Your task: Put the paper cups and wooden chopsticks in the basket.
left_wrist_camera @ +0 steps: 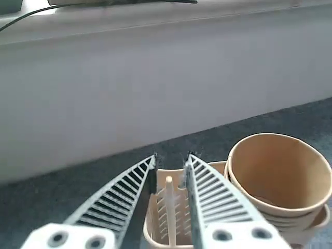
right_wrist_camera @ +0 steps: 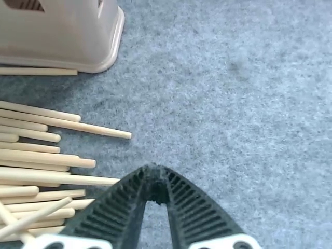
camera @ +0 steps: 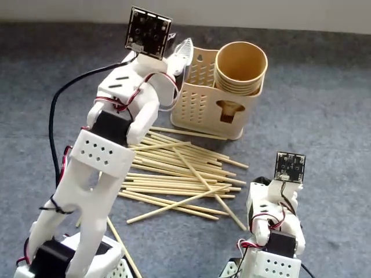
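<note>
Over the grey tabletop (camera: 324,116) in the high view, you have the loose chopsticks (camera: 179,174) heaped at centre, with the cream basket (camera: 200,101) at their 12 o'clock. A stack of paper cups (camera: 240,66) sits in the basket's 3 o'clock compartment. Your left arm (camera: 116,127) rises from 7 o'clock to the basket's 9 o'clock compartment. Its camera board (camera: 148,32) covers most of the jaws, so from above you cannot tell their gap. Your right arm (camera: 272,231) sits at 5 o'clock, near the heap's end and well apart from the basket.

The left wrist view supplies that gap. The jaws stand narrowly parted over the basket (left_wrist_camera: 158,218), and a single chopstick (left_wrist_camera: 168,207) stands upright between them inside the compartment, with a sliver of space on each side. The paper cups (left_wrist_camera: 275,176) are nested just beside it.

The right wrist view gives you the other jaws, which the high view hides under the arm: dark, closed tip to tip, gripping nothing, hanging over the tabletop (right_wrist_camera: 233,104). Chopstick ends (right_wrist_camera: 52,155) lie near them, and the basket's foot (right_wrist_camera: 78,46) rests beyond.
</note>
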`<action>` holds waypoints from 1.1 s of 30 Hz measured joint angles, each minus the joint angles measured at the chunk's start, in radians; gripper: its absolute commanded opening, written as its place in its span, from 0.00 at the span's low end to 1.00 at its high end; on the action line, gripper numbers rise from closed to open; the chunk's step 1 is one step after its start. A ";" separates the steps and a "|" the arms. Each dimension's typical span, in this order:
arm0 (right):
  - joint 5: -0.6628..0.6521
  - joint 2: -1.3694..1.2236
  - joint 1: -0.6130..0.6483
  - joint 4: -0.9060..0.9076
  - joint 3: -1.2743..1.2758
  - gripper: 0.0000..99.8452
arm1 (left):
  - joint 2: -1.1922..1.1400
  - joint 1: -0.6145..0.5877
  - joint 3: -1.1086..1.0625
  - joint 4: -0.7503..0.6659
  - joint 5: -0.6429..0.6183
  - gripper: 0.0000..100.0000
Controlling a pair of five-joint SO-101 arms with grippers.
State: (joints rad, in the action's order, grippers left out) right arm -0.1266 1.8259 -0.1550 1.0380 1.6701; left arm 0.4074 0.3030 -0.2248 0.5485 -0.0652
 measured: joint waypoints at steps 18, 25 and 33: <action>0.000 0.000 0.002 0.000 0.000 0.01 | 0.273 -0.078 -0.203 0.583 0.000 0.11; 0.000 0.000 0.002 0.000 0.000 0.01 | 0.399 -0.282 -0.462 0.594 0.103 0.11; 0.000 0.000 0.002 0.000 0.000 0.01 | 0.431 -0.537 -0.603 0.675 0.187 0.20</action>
State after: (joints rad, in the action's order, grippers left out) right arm -0.1266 1.8259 -0.1534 1.0380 1.6701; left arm 0.8385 -0.2340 -0.8278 1.2236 0.1220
